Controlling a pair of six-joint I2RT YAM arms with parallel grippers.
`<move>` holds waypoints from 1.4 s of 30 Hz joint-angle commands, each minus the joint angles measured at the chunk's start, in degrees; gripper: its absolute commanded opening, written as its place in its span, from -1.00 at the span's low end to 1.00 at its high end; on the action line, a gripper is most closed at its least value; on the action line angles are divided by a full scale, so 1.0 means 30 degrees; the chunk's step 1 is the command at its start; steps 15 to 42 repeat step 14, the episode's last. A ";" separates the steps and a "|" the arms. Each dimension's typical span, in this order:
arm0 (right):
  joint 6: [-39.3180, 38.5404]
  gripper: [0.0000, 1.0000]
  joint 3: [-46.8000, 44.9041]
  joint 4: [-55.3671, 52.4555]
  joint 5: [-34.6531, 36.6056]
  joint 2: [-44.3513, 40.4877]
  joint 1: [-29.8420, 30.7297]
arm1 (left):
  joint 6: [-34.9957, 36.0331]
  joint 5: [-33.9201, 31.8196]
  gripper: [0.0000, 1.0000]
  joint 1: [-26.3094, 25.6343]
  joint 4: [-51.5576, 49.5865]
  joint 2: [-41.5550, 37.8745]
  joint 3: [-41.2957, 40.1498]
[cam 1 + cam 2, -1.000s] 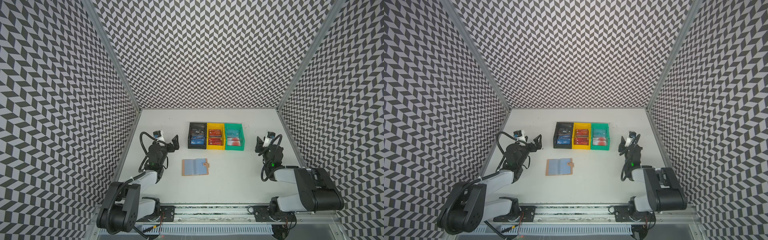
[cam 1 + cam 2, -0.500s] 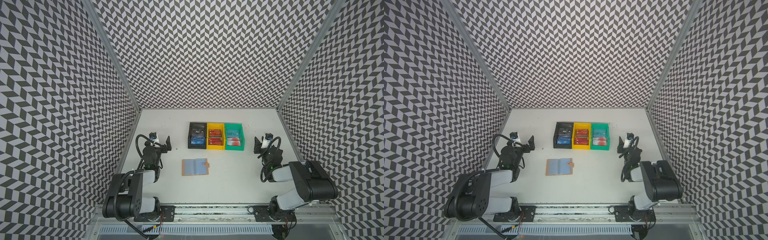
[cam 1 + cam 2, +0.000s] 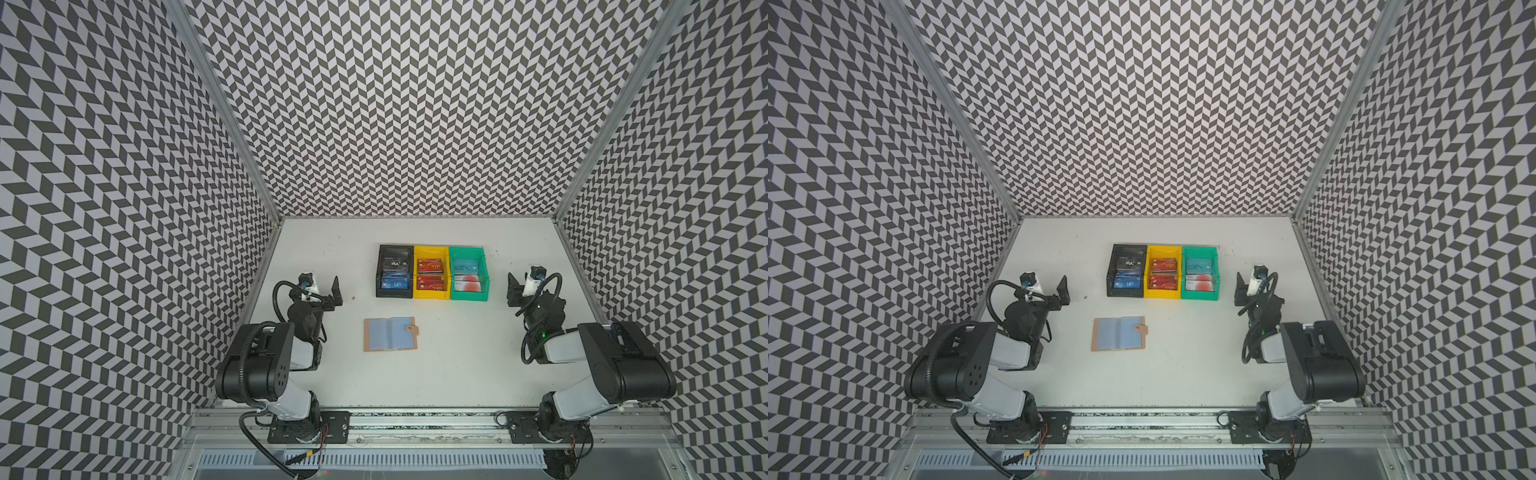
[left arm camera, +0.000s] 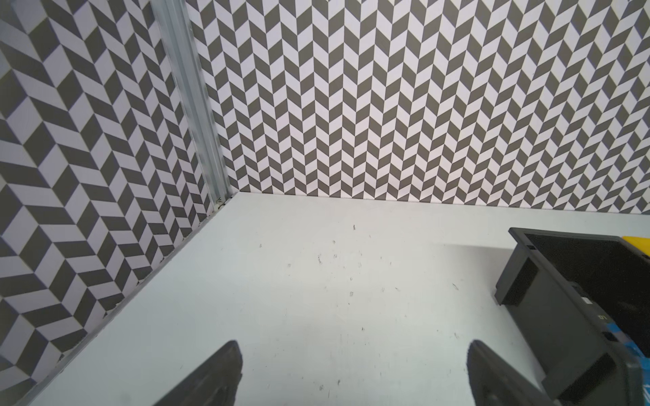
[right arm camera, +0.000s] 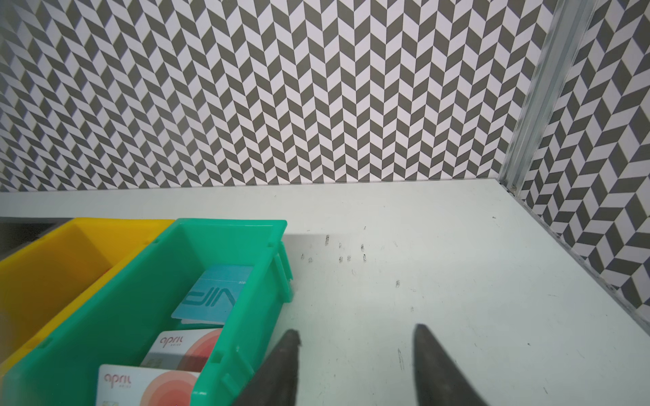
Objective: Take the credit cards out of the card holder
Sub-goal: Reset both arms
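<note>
Left gripper (image 4: 353, 348) stands wide with nothing between its jaws, off to the side of the black bin (image 3: 395, 249). Right gripper (image 5: 357, 332) is parted too and empty, just beside the green bin (image 3: 467, 250). Neither is near the holder (image 3: 388, 334), which lies open and flat on the table (image 3: 457, 374) between the arms, nearer their bases than the bins, with its tab (image 3: 412, 329) out at one edge. Cards (image 3: 430, 266) lie in all three bins, the yellow bin (image 3: 431, 249) included. The sleeves (image 3: 392, 338) show only pale blue from above, and I cannot tell whether any card is left in them. If one is, I expect it to be light, stiff and slick, and thin enough that I could only pinch it by an edge poking out of a sleeve mouth. The holder I judge light and floppy, so it would likely slide or lift with the card. I would pin its tan border with one gripper and draw the card out flat with the other, gently, since a sleeve could crease or tear.
</note>
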 commanded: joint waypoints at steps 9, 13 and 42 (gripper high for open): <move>-0.0336 0.99 0.0107 0.1223 -0.0126 -0.0094 0.0015 | 0.0440 -0.1078 1.00 -0.0290 -0.0165 0.0004 0.0454; -0.0317 0.98 0.0137 0.1185 -0.0139 -0.0065 0.0015 | 0.0440 -0.1111 1.00 -0.0289 -0.0115 -0.0002 0.0460; -0.0327 0.99 0.0177 0.1160 -0.0144 -0.0071 0.0015 | 0.0440 -0.1094 1.00 -0.0289 -0.0155 -0.0031 0.0465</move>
